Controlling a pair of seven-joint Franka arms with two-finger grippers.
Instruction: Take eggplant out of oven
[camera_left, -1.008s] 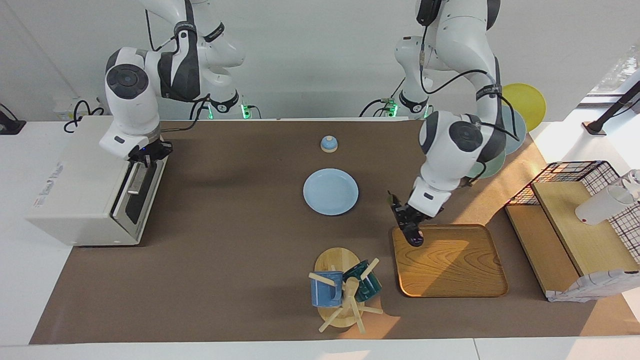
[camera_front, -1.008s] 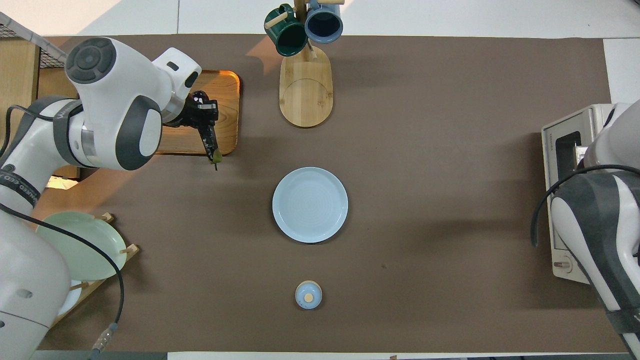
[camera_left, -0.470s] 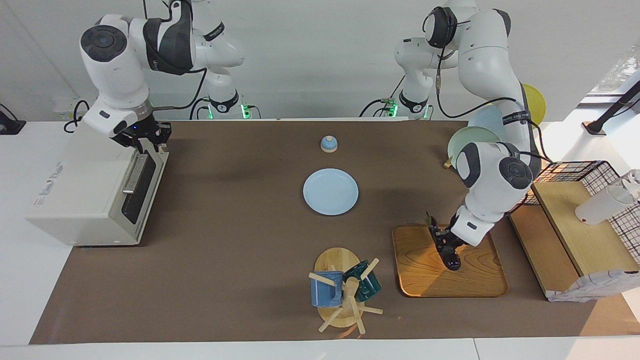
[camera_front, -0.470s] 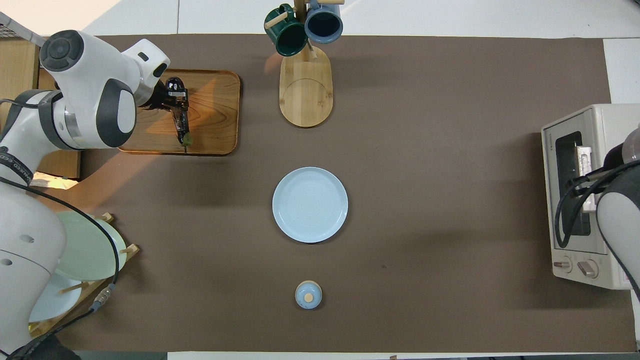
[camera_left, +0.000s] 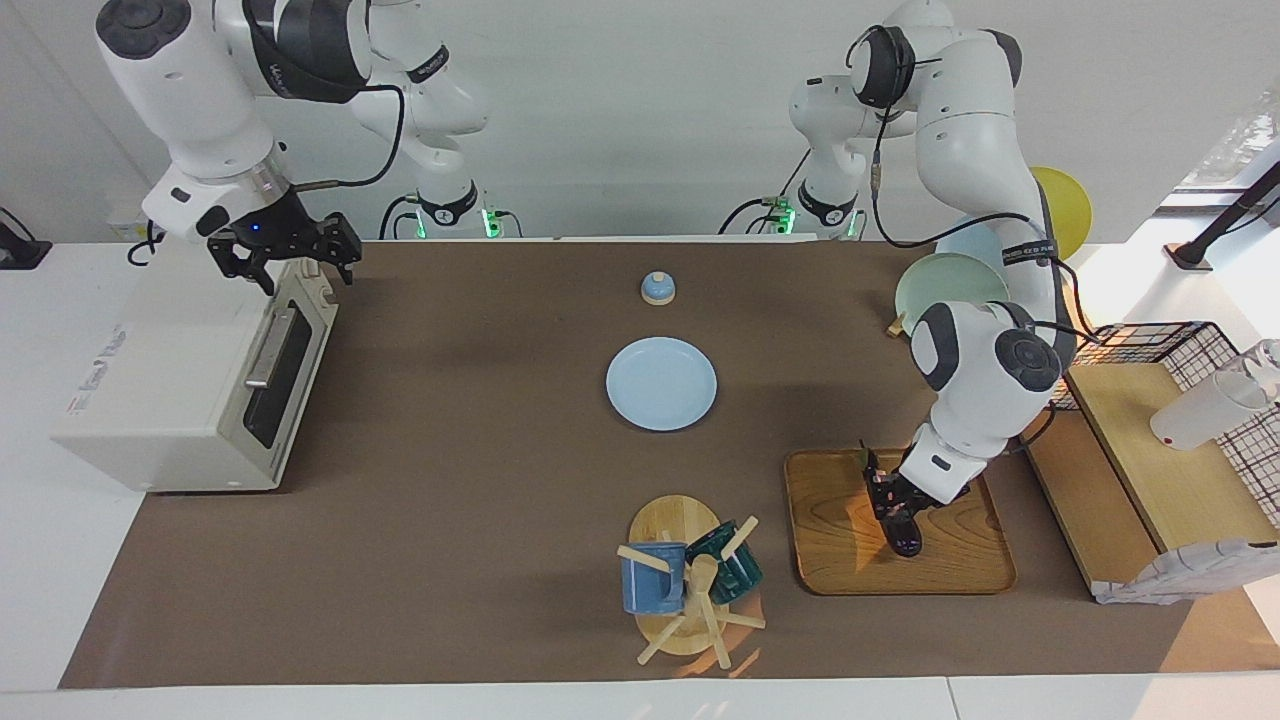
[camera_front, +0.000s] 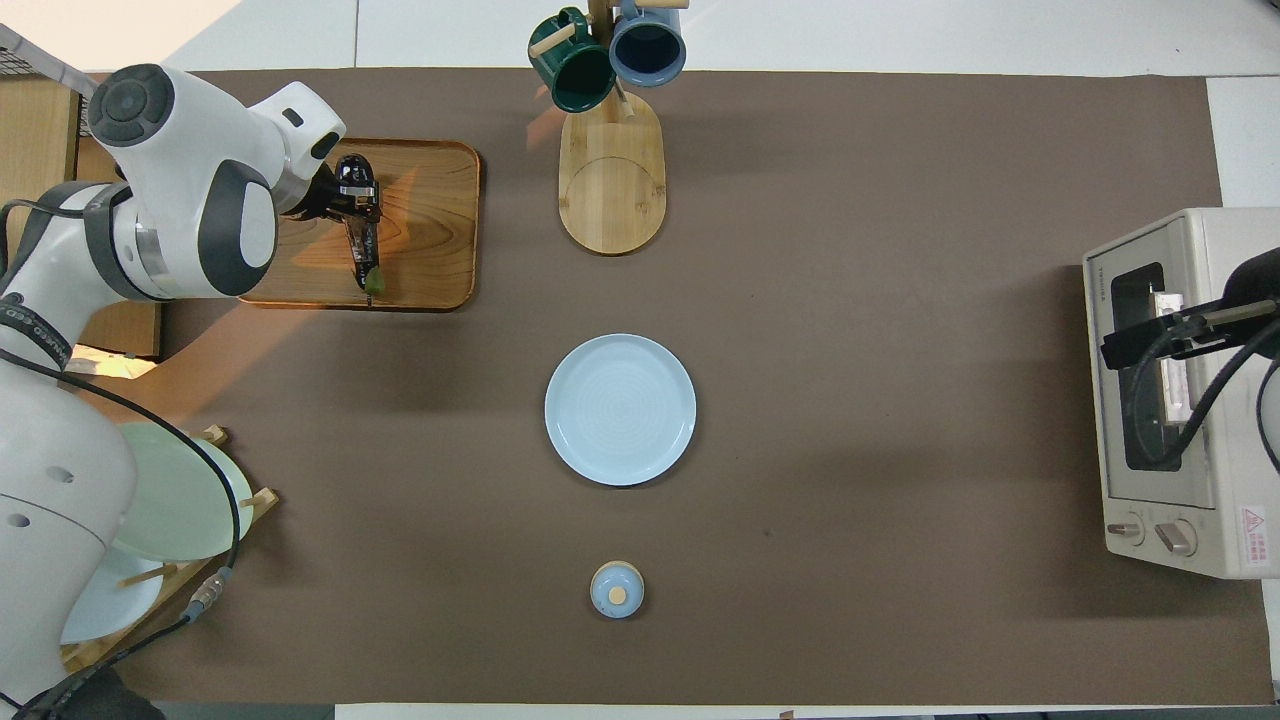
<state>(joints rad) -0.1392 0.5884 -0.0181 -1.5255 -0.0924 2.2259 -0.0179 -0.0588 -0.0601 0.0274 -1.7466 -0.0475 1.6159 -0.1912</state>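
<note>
The glossy dark purple eggplant (camera_left: 893, 503), already down on the wooden tray, is being released by the left gripper (camera_left: 897, 510), while the open-fingered right gripper (camera_left: 288, 253) waits over the cream-white oven (camera_left: 150, 390).

Robot lab, mock kitchen.
Two arms bolted at 12 o'clock; toaster oven (camera_left: 190, 370), mug rack (camera_left: 690, 580) on brown mat (camera_left: 480, 520).

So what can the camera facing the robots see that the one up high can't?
Only the facing view shows the right hand whole, open above the oven, and the yellow plate and wire basket at the left arm's end. Only the overhead view shows the oven's two knobs. Both show the left hand opening around the eggplant over the wooden tray, the blue plate and the mug rack.
</note>
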